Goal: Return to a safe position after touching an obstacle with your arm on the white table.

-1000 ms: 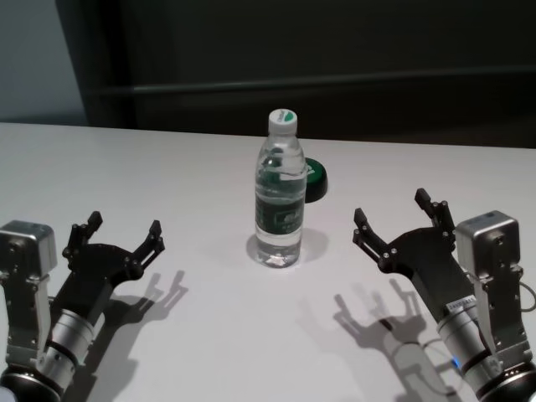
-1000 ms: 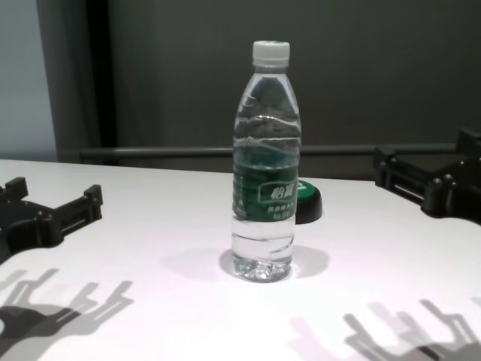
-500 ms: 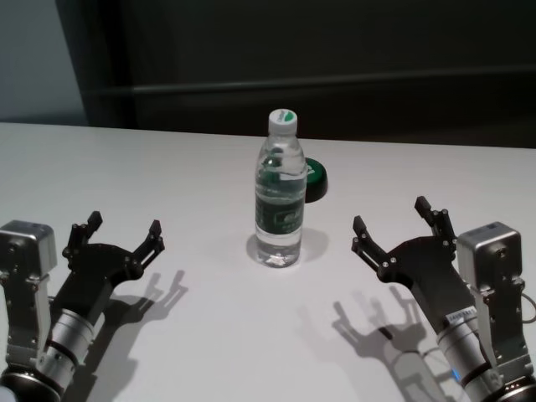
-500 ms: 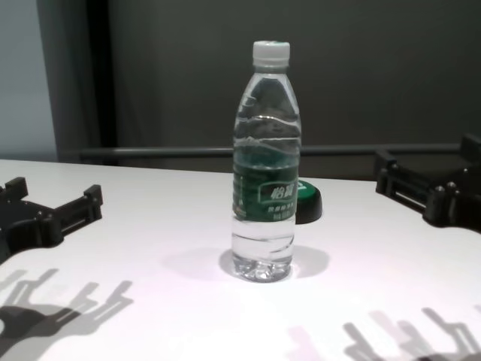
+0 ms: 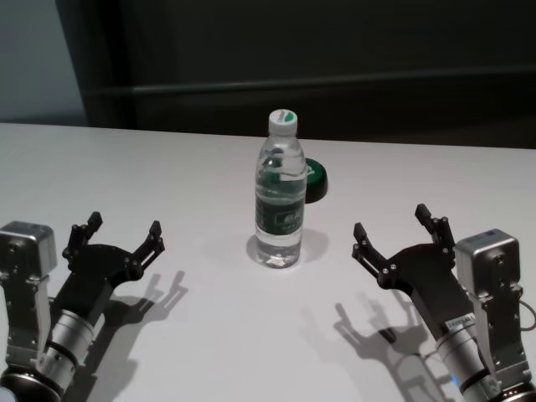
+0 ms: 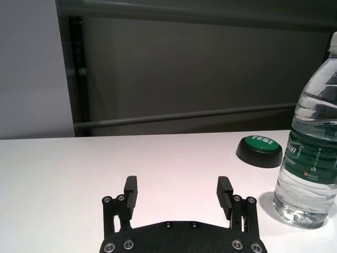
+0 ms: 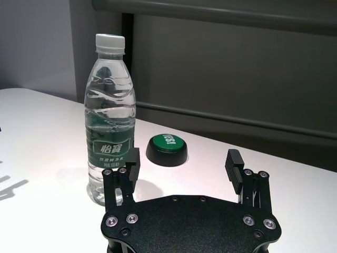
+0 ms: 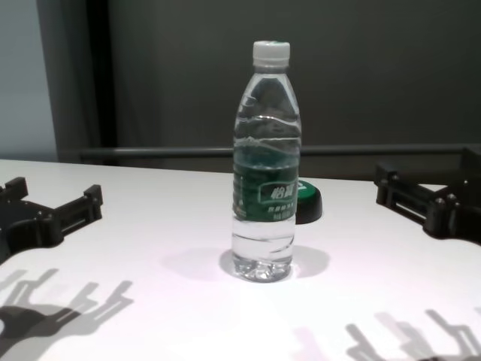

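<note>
obstacle: a tall clear plastic water bottle with a white screw cap and dark green label (image 5: 279, 201) stands upright on the broad smooth white tabletop (image 5: 209, 335), mid-table, water inside, nothing touching it.

behind the bottle: a low round black disc with a green top (image 5: 314, 179) sits just beside the bottle on its far side, toward the robot's right.

right gripper: the black two-finger right gripper (image 5: 394, 234) hovers over the tabletop on the bottle's right and nearer the robot than the bottle, well apart from it; its fingers are spread wide and hold nothing. the right wrist view shows the bottle ahead of one fingertip with clear table between.

left gripper: the black left gripper (image 5: 122, 232) hangs on the bottle's left, also nearer the robot than the bottle and well apart; its fingers are spread and empty.

key relation: the bottle's long axis is vertical and it lies forward and inward of both grippers. judged from the head view, the right gripper seems slightly nearer the bottle than the left.

judgement: with both arms apart from the bottle and the bottle upright, the retreat looks nearly done. any further move should go away from the bottle, back toward the robot, since a sideways inward sweep could tip so tall a thing.
</note>
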